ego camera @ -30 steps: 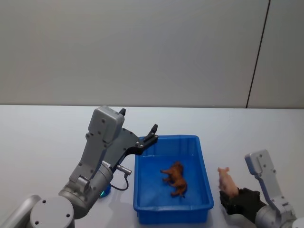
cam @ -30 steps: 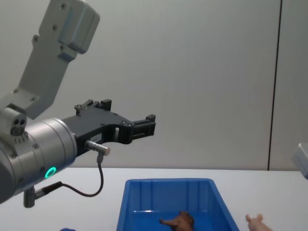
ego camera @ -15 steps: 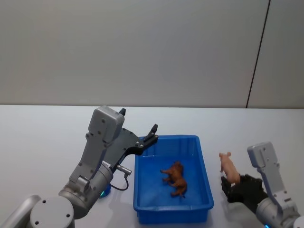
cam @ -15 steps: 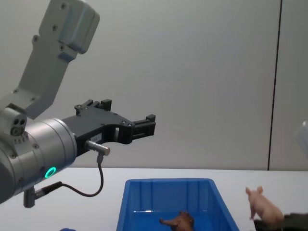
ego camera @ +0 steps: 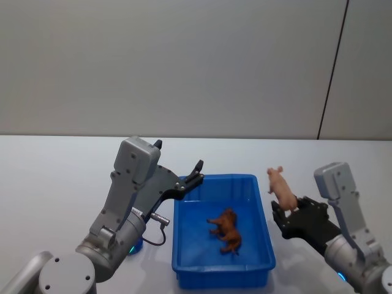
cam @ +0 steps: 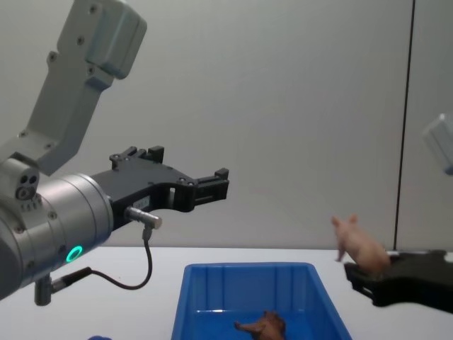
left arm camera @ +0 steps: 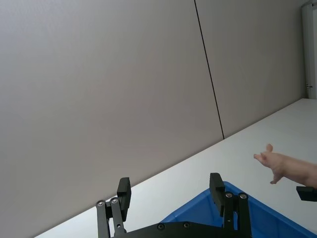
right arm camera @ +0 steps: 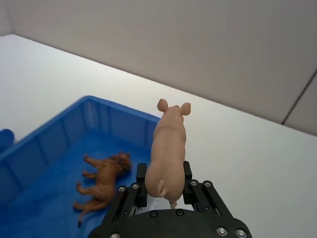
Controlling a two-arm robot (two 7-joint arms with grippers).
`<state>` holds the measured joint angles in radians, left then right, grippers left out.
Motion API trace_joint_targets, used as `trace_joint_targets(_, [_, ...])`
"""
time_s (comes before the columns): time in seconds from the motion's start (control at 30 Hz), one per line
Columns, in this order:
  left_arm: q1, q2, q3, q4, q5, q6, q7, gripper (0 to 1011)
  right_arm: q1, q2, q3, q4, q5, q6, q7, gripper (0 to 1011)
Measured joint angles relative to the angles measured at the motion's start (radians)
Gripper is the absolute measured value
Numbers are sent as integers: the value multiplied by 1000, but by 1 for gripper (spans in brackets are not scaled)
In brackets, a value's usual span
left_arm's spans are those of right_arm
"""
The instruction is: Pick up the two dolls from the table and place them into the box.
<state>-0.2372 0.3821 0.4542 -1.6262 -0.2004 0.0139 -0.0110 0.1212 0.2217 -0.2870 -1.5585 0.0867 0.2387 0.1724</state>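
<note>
Pig toy (ego camera: 282,189) has risen off the tabletop (ego camera: 49,177), pinched in our right jaws, beside the box (ego camera: 222,277). Left jaws hang spread.

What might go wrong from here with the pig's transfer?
The right gripper clamps the pig only at its hind end, and the body sticks out past the fingers, so it may pivot or slip. In the head view the pig hangs outside the box's right wall, so an early release would likely drop it on the table or the rim. The left gripper hovers open over the box's far left corner, so the arms might crowd.
</note>
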Motion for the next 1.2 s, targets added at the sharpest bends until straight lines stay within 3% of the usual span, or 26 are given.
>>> trace_joint_targets(0.3, [0,0,0,0,0,0,0,1001,40,-25,-23,-9,-26,11,100,386])
trace_joint_targets(0.63, [0,0,0,0,0,0,0,1001,86,-65,-50,27,-49,49,166,693])
trace_joint_targets(0.93, [0,0,0,0,0,0,0,1001,99,-72,-54,38,-54,55,184,964])
trace_joint_targets(1.2, [0,0,0,0,0,0,0,1001,88,-48,-35,23,-34,46,180,1001])
